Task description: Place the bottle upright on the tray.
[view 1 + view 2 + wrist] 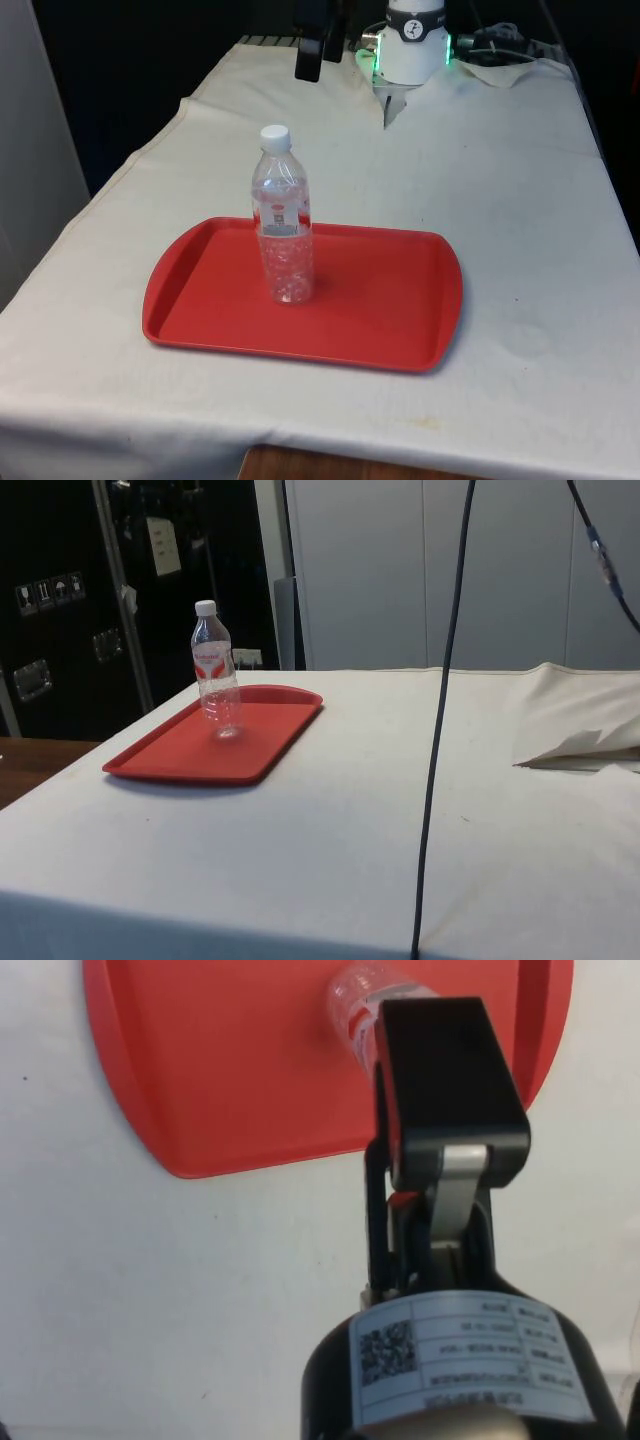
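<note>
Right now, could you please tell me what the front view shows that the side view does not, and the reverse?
Front view alone: the gripper, raised high above the tray area, and wood below the cloth's near edge. Side view alone: dark cabinets behind the table and a black cable hanging down in front. Both: the clear bottle with a white cap standing upright on the red tray, nothing gripping it, on the white cloth.

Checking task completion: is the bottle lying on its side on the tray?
No. In the front view the bottle stands upright on the red tray, white cap up, base on the tray floor.
</note>
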{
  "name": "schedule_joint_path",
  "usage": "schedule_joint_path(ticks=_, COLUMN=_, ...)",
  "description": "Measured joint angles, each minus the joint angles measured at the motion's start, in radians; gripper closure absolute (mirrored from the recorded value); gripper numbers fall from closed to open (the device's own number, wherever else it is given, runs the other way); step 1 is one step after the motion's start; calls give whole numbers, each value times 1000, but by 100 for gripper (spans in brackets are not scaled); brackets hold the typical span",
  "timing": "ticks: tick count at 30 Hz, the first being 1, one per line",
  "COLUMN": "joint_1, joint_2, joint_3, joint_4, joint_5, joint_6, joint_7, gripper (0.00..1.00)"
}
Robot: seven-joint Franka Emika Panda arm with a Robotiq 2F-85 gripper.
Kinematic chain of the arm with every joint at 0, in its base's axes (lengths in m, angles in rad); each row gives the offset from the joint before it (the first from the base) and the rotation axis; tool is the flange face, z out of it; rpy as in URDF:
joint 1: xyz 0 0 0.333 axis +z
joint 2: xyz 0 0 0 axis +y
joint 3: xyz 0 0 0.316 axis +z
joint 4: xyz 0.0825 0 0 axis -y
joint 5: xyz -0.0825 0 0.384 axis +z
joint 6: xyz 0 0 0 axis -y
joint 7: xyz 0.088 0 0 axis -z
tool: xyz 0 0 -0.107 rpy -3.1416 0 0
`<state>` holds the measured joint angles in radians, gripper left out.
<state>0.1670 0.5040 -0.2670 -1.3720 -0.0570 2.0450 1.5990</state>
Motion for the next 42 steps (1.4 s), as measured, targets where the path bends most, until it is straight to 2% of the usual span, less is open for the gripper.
schedule_joint_path(ticks=9, joint_1=-8, joint_2=-1, joint_3=-9, joint_4=2, joint_5=52, joint_6=-10, joint_7=-13, gripper=0)
schedule_joint_path(ticks=17, joint_1=-8, joint_2=-5, joint_3=-22, joint_4=8, joint_5=92, joint_6=-41, joint_7=-12, gripper=0)
schedule_joint_path(ticks=22, joint_1=-8, joint_2=-10, joint_3=-25, joint_4=9, joint_5=95, joint_6=-47, joint_7=-16, gripper=0)
schedule_joint_path(ticks=42, joint_1=-9, joint_2=-15, joint_3=-28, joint_4=9, joint_5=118, joint_6=-49, joint_7=-144, gripper=0)
